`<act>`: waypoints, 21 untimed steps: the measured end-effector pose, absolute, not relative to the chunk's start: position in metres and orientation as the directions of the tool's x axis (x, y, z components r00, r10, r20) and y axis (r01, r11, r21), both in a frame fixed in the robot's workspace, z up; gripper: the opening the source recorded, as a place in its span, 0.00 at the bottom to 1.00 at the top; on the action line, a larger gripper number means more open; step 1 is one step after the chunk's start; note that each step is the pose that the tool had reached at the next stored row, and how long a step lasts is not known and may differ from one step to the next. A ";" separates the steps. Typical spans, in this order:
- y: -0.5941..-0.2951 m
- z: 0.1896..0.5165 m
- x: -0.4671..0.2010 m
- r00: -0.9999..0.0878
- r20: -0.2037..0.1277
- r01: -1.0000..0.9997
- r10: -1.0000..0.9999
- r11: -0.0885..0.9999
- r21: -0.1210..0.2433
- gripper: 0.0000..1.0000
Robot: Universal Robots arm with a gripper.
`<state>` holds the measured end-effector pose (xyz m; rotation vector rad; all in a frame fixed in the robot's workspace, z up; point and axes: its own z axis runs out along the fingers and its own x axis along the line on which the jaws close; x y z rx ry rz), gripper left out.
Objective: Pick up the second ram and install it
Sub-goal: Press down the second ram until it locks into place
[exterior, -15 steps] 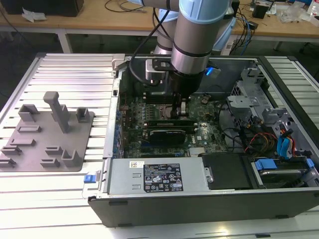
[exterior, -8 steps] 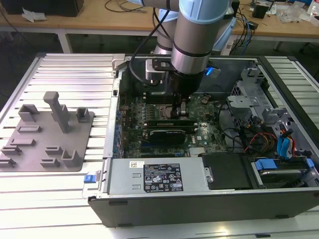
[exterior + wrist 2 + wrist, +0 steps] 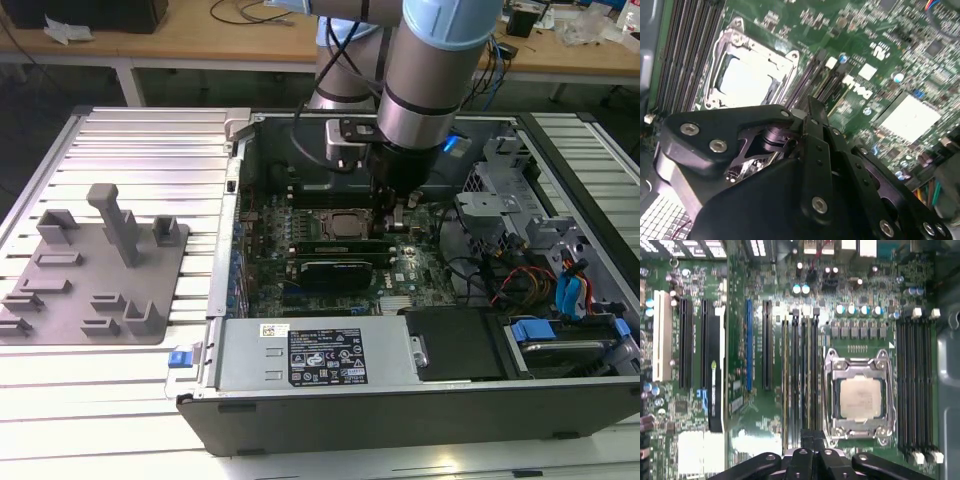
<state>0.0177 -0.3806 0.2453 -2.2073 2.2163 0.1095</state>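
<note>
Open computer case (image 3: 300, 355) holds motherboard (image 3: 765, 290)

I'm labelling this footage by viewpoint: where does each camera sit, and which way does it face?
Exterior view: off the arm, above and in front of the open computer case, looking down at the motherboard; the arm's wrist and hand show.
First wrist view: on the arm, facing straight down at the board; the hand shows.
Second wrist view: on the arm, tilted across the board past the hand.
Shared: all show the CPU socket; both wrist views show memory slots beside it.
</note>
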 end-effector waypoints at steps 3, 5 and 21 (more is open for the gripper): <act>-0.381 0.245 0.030 -0.005 -0.058 -0.999 -0.998 0.003 0.041 0.08; -0.381 0.245 0.033 -0.006 -0.058 -0.999 -0.998 0.003 0.041 0.08; -0.380 0.229 0.033 -0.005 -0.059 -0.999 -0.998 0.003 0.041 0.08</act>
